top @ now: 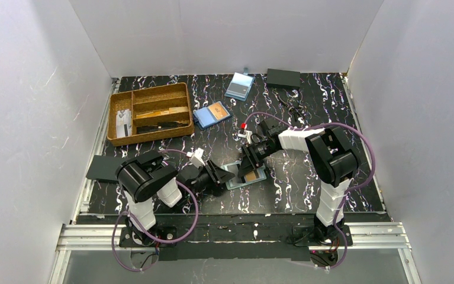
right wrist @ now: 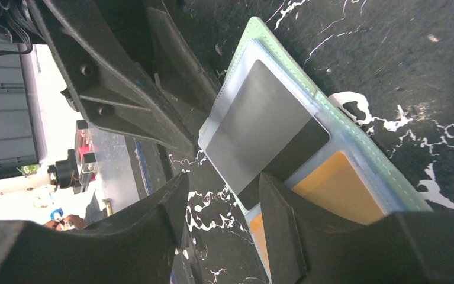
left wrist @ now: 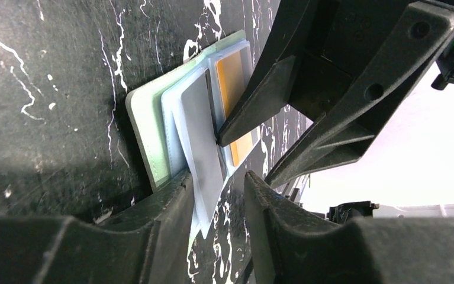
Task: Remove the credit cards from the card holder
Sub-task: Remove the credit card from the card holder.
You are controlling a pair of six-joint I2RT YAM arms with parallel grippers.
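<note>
The card holder [left wrist: 147, 124], a flat green sleeve with clear pockets, lies on the black marbled table [top: 224, 142] close to its near edge, midway between the two arms. A grey card [right wrist: 260, 127] sits skewed on it, the holder's rim showing beyond its long edge. An orange card [right wrist: 334, 186] lies squarely in its pocket beside the grey one.

The left gripper [left wrist: 217, 177] comes in low from the holder's left side. Its fingers are parted, with the grey card's corner in the gap between them and nothing pinched. The right gripper [right wrist: 223, 180] reaches down from the far right, also spread. One fingertip [left wrist: 230, 133] rests on the holder at the orange card's edge, while the other stands off over the table. The two grippers crowd the holder's left and far sides. Bare table lies open to its right and behind it.

Further back on the left is a wooden tray [top: 150, 137] with several compartments. The short end compartment holds pale cards or papers [top: 124, 121], and the long compartments hold dark slim things I cannot make out. Just right of the tray lies a bright blue holder [top: 203, 116] with a second orange card [top: 217, 110] in it. Behind that is a pale-blue holder [top: 236, 94] showing a grey face, and a dark box [top: 283, 78] stands near the back wall. A dark flat sheet [top: 102, 168] lies at the table's left edge.
</note>
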